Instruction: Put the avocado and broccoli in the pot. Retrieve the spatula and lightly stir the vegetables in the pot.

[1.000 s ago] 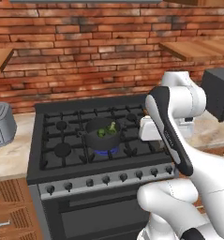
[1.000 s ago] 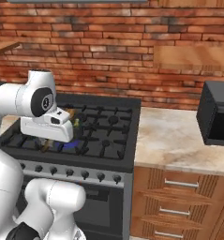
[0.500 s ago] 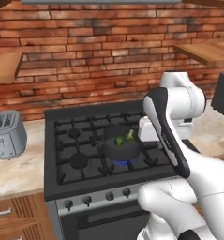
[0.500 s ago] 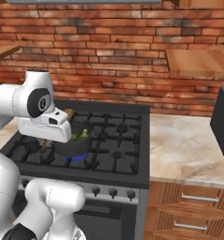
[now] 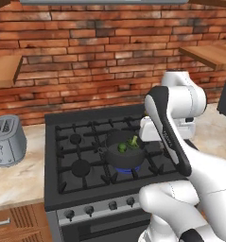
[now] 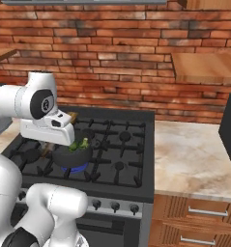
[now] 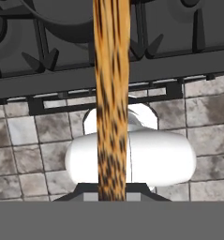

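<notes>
The pot (image 5: 125,152) sits on the stove (image 5: 76,142), over a near burner with a blue flame under it. Inside it lie the broccoli (image 5: 133,141) and the avocado (image 5: 122,147), side by side, so the loading part of the task looks done. The gripper (image 7: 112,199) is closed on the spatula (image 7: 112,93), whose brown wooden length runs straight up the middle of the hand view; the hand itself hangs on my side of the pot, in front of the stove's front edge.

What remains, as I judge it, is stirring. The risks from here: the spatula reaches far past the fingers, so a swing toward the pot could strike the rim and shove or tip the pot off its burner. Too brisk a stir could flick the small round avocado over the low wall. The hold is on a thin piece of wood, and a sideways knock might twist it in the grip.
</notes>
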Tool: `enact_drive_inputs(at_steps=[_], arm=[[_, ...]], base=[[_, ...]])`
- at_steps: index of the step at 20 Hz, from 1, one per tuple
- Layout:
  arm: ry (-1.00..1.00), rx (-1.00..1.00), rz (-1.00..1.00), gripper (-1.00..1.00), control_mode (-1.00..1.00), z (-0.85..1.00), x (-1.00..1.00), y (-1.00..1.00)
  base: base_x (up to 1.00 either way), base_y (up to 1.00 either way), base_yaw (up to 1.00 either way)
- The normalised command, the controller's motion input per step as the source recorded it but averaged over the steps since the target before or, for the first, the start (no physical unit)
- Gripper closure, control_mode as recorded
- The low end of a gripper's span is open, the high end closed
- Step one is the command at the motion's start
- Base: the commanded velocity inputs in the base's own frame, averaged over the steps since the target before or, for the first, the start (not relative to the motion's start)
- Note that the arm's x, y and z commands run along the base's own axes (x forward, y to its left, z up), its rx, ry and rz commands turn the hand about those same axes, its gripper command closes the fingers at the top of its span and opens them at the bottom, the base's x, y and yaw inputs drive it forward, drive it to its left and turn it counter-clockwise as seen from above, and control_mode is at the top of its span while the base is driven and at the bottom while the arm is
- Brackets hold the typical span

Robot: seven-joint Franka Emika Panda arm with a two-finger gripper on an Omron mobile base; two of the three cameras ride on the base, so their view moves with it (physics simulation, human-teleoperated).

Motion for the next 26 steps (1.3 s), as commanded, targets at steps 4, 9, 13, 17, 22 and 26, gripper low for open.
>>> enact_drive_inputs(at_steps=[4, 9, 13, 17, 22, 26], arm=[[0.00, 0.00, 0.00, 1.00, 1.00, 0.00, 0.00, 0.00], [0.00, 0.00, 0.00, 1.00, 1.00, 0.00, 0.00, 0.00], [0.00, 0.00, 0.00, 1.00, -1.00, 0.00, 0.00, 0.00], [0.07, 0.00, 0.00, 1.00, -1.00, 0.01, 0.27, 0.00], [0.25, -0.01, 0.02, 1.00, -1.00, 0.14, 0.56, 0.00], [0.28, -0.05, 0.07, 1.00, -1.00, 0.05, 0.61, 0.00]], base=[[0.00, 0.00, 0.00], [0.00, 0.00, 0.00], [0.00, 0.00, 0.00], [0.00, 0.00, 0.00], [0.00, 0.00, 0.00], [0.00, 0.00, 0.00]])
